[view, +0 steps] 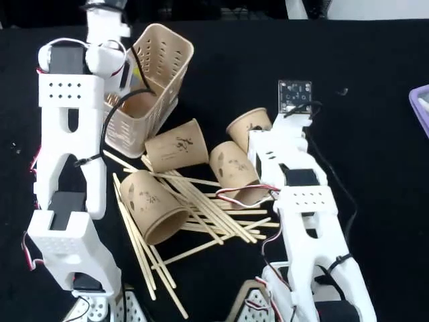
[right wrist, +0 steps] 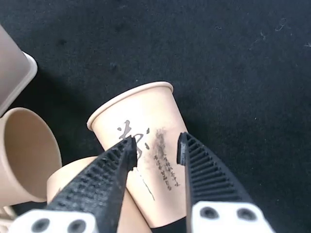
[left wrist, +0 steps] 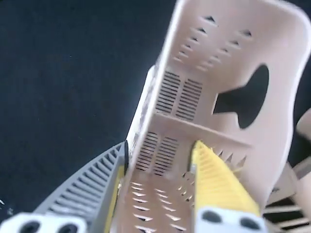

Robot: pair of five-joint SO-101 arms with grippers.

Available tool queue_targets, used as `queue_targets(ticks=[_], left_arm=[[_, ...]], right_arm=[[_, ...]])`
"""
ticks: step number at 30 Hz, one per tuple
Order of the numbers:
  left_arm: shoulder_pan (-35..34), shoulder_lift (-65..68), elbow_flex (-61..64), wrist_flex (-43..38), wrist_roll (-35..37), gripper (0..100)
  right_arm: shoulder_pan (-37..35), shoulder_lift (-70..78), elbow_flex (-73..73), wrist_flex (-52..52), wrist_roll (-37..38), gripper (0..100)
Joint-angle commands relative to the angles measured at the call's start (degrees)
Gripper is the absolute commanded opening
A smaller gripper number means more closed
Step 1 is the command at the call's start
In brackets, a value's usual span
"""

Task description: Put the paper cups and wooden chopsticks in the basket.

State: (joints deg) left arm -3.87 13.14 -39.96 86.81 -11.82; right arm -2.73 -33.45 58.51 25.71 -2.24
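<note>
Table cover (view: 362, 60): black cloth, matt, flecked with pale lint.
Basket (view: 164, 57): beige plastic, smooth, faint sheen, walls slotted and perforated.
Paper cups (view: 177, 146): brown kraft paper, matt, dark ink print on sides, rolled rims.
Chopsticks (view: 204, 204): pale bare wood, unvarnished, dull.
Arm shells (view: 67, 100): white hard plastic, matt.
Left gripper (left wrist: 160, 145): one finger grey plastic, other yellow plastic, both ridged.
Right gripper (right wrist: 156, 139): dark plastic fingers, toothed ribbing, white bases.
Bin (view: 421, 107) at table edge: lilac plastic, slight gloss.
</note>
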Motion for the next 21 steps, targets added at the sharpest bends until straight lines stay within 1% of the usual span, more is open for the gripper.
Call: queue_targets(ticks=[1, 5, 9, 11, 15, 21], left_arm=[[-2.07, -2.99, -4.97, 0.44, 7.65, 24], [-4.18, -3.08, -8.84, 6.95, 15.38, 24], [-5.49, -3.08, -14.11, 12.57, 19.87, 24], [-6.11, -3.08, -15.87, 14.07, 20.48, 24], [-8.4, -3.08, -15.78, 14.07, 20.31, 24], [-10.77, -4.84, -6.81, 14.07, 20.48, 24]], right_arm=[[-0.53, -0.22, -0.31, -1.14, -0.26, 14.8], [-0.53, -0.22, -0.31, -1.14, -0.26, 14.8], [-0.62, -0.22, -0.31, -1.14, -0.26, 14.8], [-0.62, -0.22, -0.31, -1.14, -0.26, 14.8], [-0.62, -0.22, -0.31, -1.05, -0.26, 14.8], [-0.79, -0.22, -0.66, 0.0, -0.26, 14.8]])
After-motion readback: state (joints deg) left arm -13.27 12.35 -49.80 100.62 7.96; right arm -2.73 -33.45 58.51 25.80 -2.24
